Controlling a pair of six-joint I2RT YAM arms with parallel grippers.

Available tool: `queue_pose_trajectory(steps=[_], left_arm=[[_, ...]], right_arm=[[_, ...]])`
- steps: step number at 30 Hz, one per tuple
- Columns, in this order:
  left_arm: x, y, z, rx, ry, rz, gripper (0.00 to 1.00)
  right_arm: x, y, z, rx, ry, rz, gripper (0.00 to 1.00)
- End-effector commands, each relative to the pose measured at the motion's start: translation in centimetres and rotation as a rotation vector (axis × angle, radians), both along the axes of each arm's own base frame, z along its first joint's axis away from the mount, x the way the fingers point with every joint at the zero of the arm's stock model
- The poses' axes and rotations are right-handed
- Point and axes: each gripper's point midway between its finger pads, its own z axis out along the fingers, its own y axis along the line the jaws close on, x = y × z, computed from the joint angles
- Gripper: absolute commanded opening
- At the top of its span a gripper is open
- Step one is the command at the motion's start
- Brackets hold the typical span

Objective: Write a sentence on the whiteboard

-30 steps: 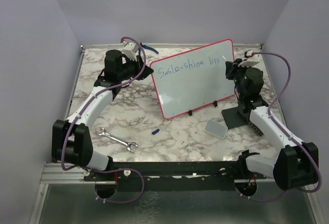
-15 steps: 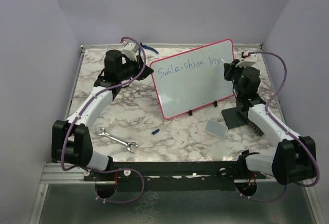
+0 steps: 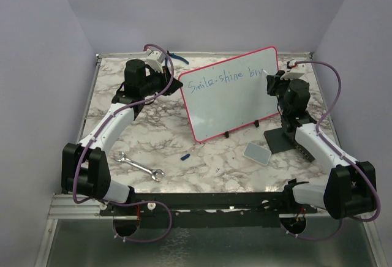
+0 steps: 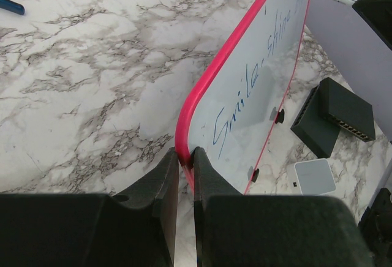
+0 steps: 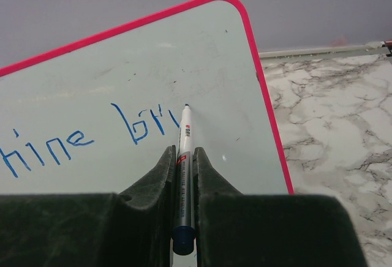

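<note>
Your right gripper point(image 5: 182, 157) has its two fingers closed tight on a white marker point(image 5: 184, 126), which runs straight out between them with its dark blue end back toward the wrist and its tip out ahead of the fingertips. That tip meets the face of the whiteboard point(image 5: 184, 52) just ahead of the tool, a little to the right of the last blue stroke. The sentence point(image 3: 225, 79) runs in one line across the upper part of the board and reads "Smile-shine bri"; from this wrist you see only "hine bri", lying ahead and to the left of the fingers, and the board's rounded, red-pink upper corner is ahead and to the right. Your left gripper point(image 4: 185, 160) is closed to a thin gap with the board's red-pink frame pinched in it at a rounded corner of the left end, so the board stretches away ahead and to the right of these fingers, standing tilted on small black feet. Beyond the board's lower edge on that side you see a black block point(image 4: 334, 111) and a small grey pad point(image 4: 314, 177) on the marble table point(image 4: 92, 83). Near the left arm's base lies a wrench point(image 3: 139, 167), with a small blue cap point(image 3: 185, 155) just beside it.
</note>
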Motion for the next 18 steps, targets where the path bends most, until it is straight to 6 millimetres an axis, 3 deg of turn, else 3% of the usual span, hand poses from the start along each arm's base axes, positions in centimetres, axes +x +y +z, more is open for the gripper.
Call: queue_pose_trajectory(steps=[1, 18], left_arm=[[-0.3, 0.2, 1.7, 0.009, -0.076, -0.012, 0.0], [-0.3, 0.2, 1.8, 0.008, -0.077, -0.01, 0.0]], right_arm=[[0.3, 0.5, 1.0, -0.014, -0.027, 0.035, 0.0], [-0.3, 0.8, -0.8, -0.026, 0.021, 0.064, 0.01]])
